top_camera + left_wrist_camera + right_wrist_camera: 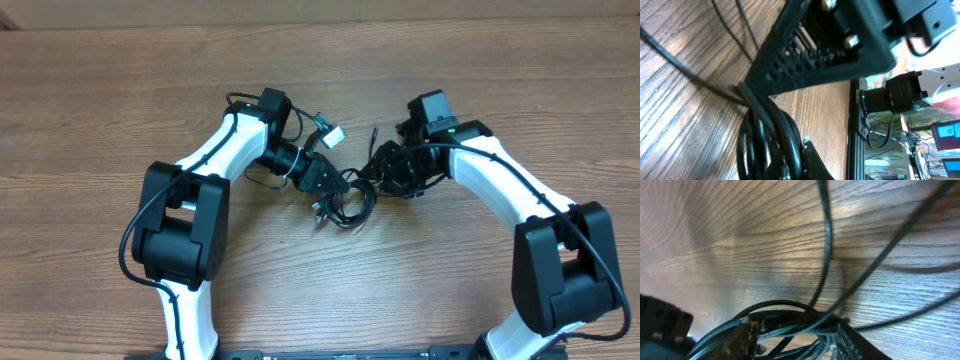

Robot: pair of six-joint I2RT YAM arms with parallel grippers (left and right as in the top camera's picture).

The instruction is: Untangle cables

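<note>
Overhead, the cables [347, 205] are found looped in a small tangle at frame centre above the wooden table [110, 90], between the two grippers. The left gripper [328, 184] is clamped on a thin strand, as the left wrist view confirms. The right gripper [380, 170] stands partly parted, with loops lying between its fingers [747, 337] but not seen pinched. The step in hand is judged to be securing a second hold. Next, the right jaws must be closed on one strand alone and drawn away.
</note>
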